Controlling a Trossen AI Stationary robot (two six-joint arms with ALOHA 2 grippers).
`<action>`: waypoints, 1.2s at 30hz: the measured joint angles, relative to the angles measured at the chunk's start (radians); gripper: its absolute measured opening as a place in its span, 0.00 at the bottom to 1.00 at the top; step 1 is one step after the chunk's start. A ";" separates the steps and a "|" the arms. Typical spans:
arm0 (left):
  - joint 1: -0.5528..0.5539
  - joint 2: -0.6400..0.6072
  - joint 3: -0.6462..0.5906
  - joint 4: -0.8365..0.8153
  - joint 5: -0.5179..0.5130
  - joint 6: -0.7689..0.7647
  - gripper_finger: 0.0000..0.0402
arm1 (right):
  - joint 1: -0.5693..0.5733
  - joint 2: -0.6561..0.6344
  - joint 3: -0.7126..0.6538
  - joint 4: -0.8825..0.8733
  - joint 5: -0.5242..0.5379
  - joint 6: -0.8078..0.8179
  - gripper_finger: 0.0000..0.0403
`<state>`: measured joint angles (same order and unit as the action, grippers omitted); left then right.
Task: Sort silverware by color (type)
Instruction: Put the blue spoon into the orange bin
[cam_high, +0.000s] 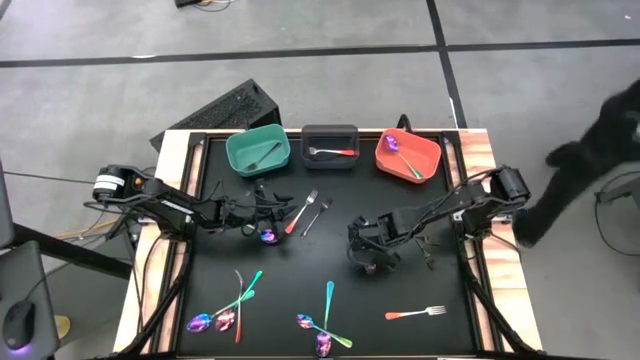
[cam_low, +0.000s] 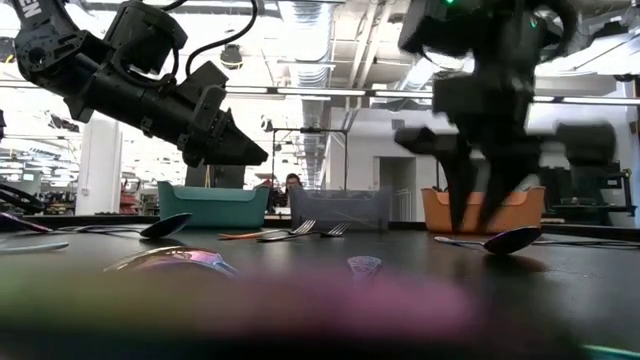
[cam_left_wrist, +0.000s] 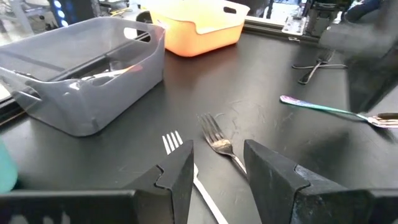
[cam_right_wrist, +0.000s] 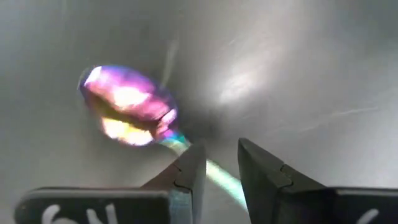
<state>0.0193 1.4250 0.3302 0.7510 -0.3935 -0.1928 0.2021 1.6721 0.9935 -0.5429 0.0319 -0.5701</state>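
The right hand (cam_high: 368, 258) is down at the black worktop (cam_high: 400, 290), its two fingers (cam_right_wrist: 186, 177) set on either side of the thin stem of an iridescent spoon (cam_right_wrist: 130, 115); the purple bowl lies just ahead of the fingertips. Whether the fingers are already pressing the stem cannot be told.

The left hand (cam_high: 262, 212) hangs above the worktop with its fingers apart and nothing between them. Just ahead of it lie two forks side by side, an orange-handled fork (cam_high: 300, 213) and a dark fork (cam_high: 317, 215). A second iridescent spoon (cam_high: 268, 235) lies just beside this hand.

Beyond both hands three bins stand in a row: a teal bin (cam_high: 258, 152), a grey bin (cam_high: 330, 147) and an orange bin (cam_high: 408, 156), each already holding a piece.

Nearer the front edge, well apart from either hand, lie more iridescent pieces (cam_high: 225, 318) and one orange-handled fork (cam_high: 415, 313).
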 joint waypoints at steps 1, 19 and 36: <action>0.000 0.000 0.000 0.001 -0.007 0.001 0.32 | -0.001 -0.019 0.010 0.009 0.000 0.000 0.27; 0.000 0.001 0.000 -0.061 -0.007 -0.039 0.32 | 0.012 0.055 -0.010 -0.071 -0.003 -0.004 0.27; 0.000 0.001 0.000 -0.052 -0.014 -0.029 0.32 | -0.002 0.108 -0.011 0.093 -0.010 0.244 0.17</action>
<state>0.0193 1.4258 0.3302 0.6994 -0.4080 -0.2222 0.2005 1.7798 0.9825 -0.4502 0.0223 -0.3260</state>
